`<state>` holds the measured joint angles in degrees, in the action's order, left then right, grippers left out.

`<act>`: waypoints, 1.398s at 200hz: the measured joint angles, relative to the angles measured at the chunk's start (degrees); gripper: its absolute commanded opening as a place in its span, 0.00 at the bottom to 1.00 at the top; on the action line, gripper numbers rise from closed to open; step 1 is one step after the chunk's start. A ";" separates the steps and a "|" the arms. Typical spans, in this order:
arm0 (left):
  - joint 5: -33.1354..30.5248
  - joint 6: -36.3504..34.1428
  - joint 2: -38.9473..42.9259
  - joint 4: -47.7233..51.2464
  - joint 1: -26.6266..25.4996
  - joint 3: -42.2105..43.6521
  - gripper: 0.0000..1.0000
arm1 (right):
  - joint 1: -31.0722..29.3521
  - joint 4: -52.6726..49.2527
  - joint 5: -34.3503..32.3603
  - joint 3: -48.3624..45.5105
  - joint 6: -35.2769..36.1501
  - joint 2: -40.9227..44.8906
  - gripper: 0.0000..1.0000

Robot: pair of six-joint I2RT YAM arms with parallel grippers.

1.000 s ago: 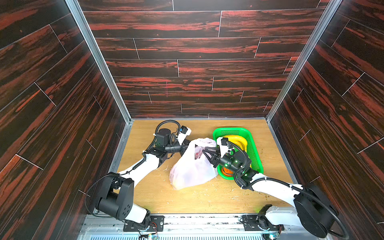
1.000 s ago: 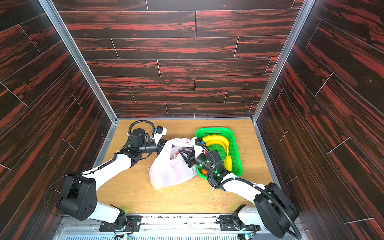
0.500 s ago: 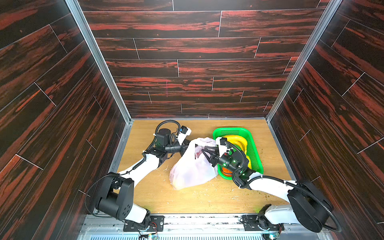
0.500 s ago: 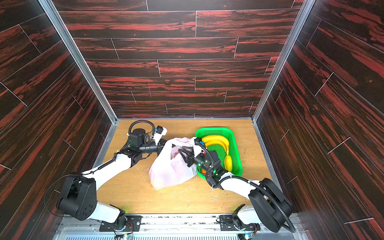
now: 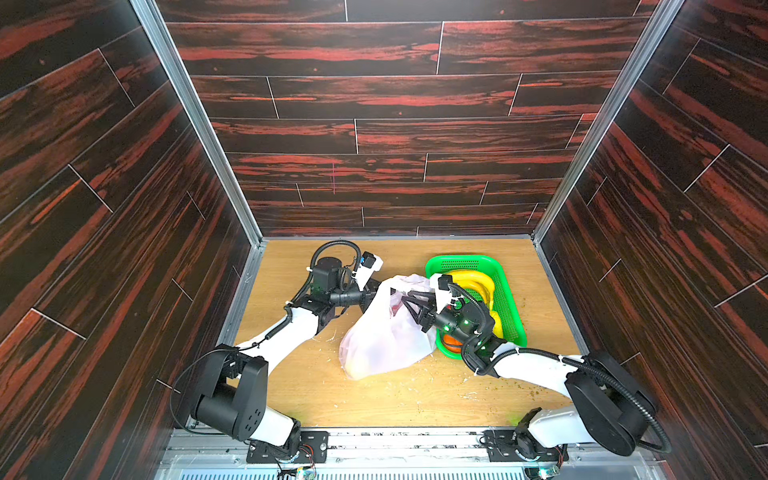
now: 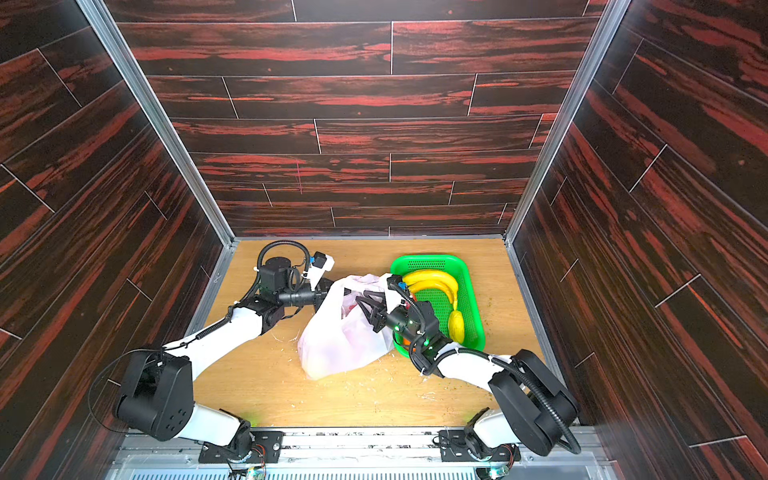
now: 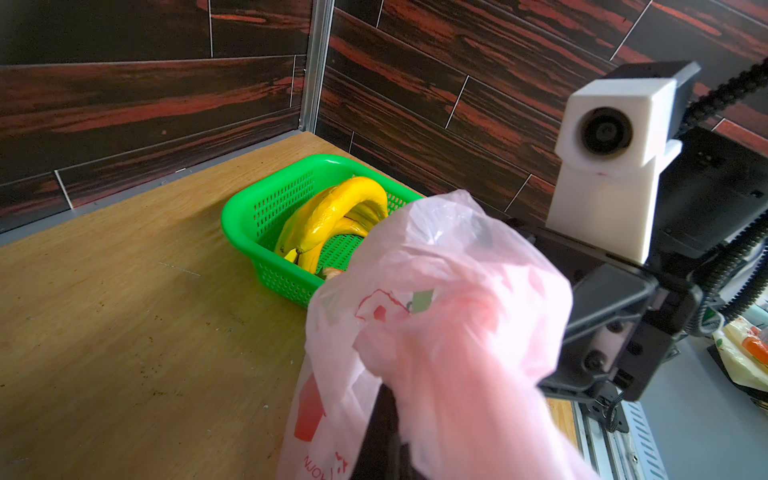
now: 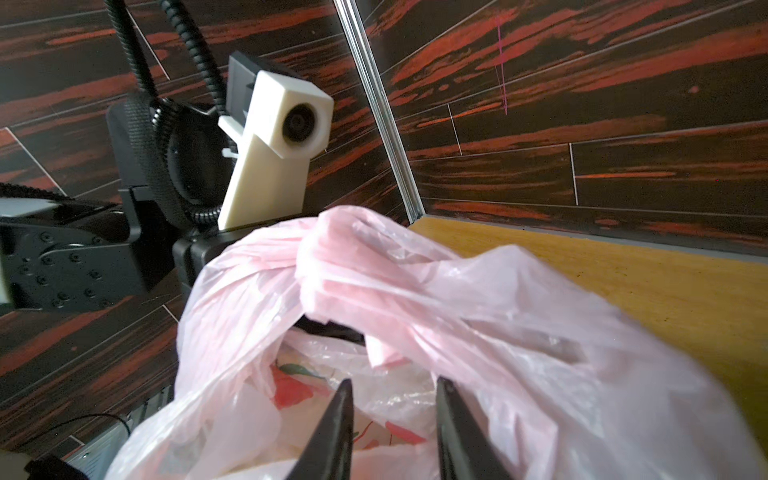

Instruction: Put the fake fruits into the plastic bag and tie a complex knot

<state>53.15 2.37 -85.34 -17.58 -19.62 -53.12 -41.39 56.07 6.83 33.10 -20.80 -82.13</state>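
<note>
Nearest the base rail, the wooden table (image 5: 374, 399) is seen scattered with pale flecks. On it, at the middle, the plastic bag (image 5: 386, 340) (image 6: 345, 340) is slumped, with its belly resting on the wood and its mouth raised toward the far side. A yellowish shape is glimpsed through the film at the near bottom corner, and what it is cannot be told.

The right gripper (image 5: 409, 307) (image 6: 366, 306) is placed in the bag's mouth from the right. In the right wrist view (image 8: 392, 415) its two dark fingers (image 8: 340, 428) are shown apart, and only crumpled film and red prints are seen between them, with nothing clamped. Just beyond them the handle strips (image 8: 316, 266) are bunched and crossed over the mouth, and whether they are tied cannot be told.

The left gripper (image 5: 374, 293) (image 6: 328, 293) is closed on the bag's upper left edge. In the left wrist view the pink film (image 7: 457, 332) is draped over its dark finger (image 7: 384, 419).

Just right of the bag, the green basket (image 5: 513, 303) (image 6: 473, 299) (image 7: 237, 216) is set against it. An orange (image 5: 451, 341) is tucked in its near corner, partly hidden by the right arm. A lemon (image 6: 456, 326) is laid along its right wall, and the banana bunch (image 5: 473, 282) (image 6: 432, 280) (image 7: 332, 216) is curled at its far end. The scene is closed off behind by the dark, red-streaked plank wall (image 5: 374, 137)
</note>
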 measured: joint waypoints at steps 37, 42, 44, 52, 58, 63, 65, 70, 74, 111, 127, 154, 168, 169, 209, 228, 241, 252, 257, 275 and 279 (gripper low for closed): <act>0.04 0.00 0.00 0.04 -0.02 0.00 0.00 | 0.00 1.29 -0.37 0.26 0.79 -0.42 0.32; 0.02 0.00 0.00 0.04 -0.02 0.00 0.00 | 0.00 1.40 -0.46 0.37 1.01 -0.46 0.32; 0.04 0.00 0.00 0.04 -0.02 0.00 0.00 | 0.00 1.40 -0.44 0.39 1.01 -0.48 0.32; 0.02 -0.02 0.00 0.04 -0.02 0.00 0.00 | 0.00 1.42 -0.50 0.68 1.29 -0.57 0.32; 0.02 -0.02 0.00 0.07 -0.02 0.00 0.00 | 0.00 1.42 -0.57 0.94 1.44 -0.68 0.32; 0.04 -0.02 0.00 0.07 -0.02 0.00 0.00 | 0.00 1.46 -0.61 1.20 1.60 -0.81 0.32; 0.04 -0.02 0.00 0.07 -0.02 0.00 0.00 | 0.00 1.46 -0.66 1.31 1.62 -0.85 0.33; 0.04 -0.02 0.00 0.09 -0.02 0.00 0.00 | 0.00 1.46 -0.68 1.55 1.81 -1.01 0.33; 0.04 -0.02 0.00 0.11 -0.02 0.00 0.00 | 0.00 1.46 -0.70 1.70 1.84 -1.07 0.32; 0.04 -0.13 0.00 0.28 -0.02 0.00 0.00 | 0.00 1.46 -1.29 2.19 2.71 -1.25 0.32; 0.04 -0.37 0.00 0.33 -0.02 0.00 0.00 | 0.00 1.46 -1.49 2.21 3.08 -1.25 0.31; 0.04 -0.48 0.00 0.37 -0.02 0.00 0.00 | 0.00 1.42 -1.73 2.32 3.65 -1.25 0.22; 0.04 -0.48 0.00 0.39 -0.02 0.00 0.00 | 0.00 1.44 -1.77 2.51 3.91 -1.25 0.15; 0.07 -0.48 0.00 0.39 -0.02 0.00 0.00 | 0.00 1.42 -1.75 2.54 3.96 -1.25 0.14; -0.07 -0.81 0.00 0.48 -0.07 0.00 0.00 | 0.00 1.62 -1.70 2.64 4.04 -1.25 0.00; -0.52 -0.96 0.00 0.74 -0.07 0.00 0.00 | 0.00 1.31 -1.73 2.62 3.98 -1.11 0.00; -1.09 -1.07 0.02 1.03 -0.07 0.00 0.00 | -0.02 1.05 -1.68 2.27 3.87 -0.90 0.00; -1.55 -1.09 0.02 1.27 -0.07 0.00 0.00 | -0.07 0.02 -1.73 1.70 3.63 -0.15 0.00; -1.73 -1.09 0.02 1.36 -0.07 0.00 0.00 | -0.11 -0.46 -1.75 1.40 3.54 0.35 0.00; -2.25 -1.11 0.11 1.46 -0.07 0.00 0.00 | -0.33 -3.50 -1.88 0.48 2.95 3.13 0.00; -2.40 -1.09 0.13 1.49 -0.09 0.00 0.00 | -0.39 -4.00 -1.95 0.24 2.75 3.82 0.00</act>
<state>50.74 1.28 -85.21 -16.10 -19.70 -53.12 -41.78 52.07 4.89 33.34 -18.04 -78.30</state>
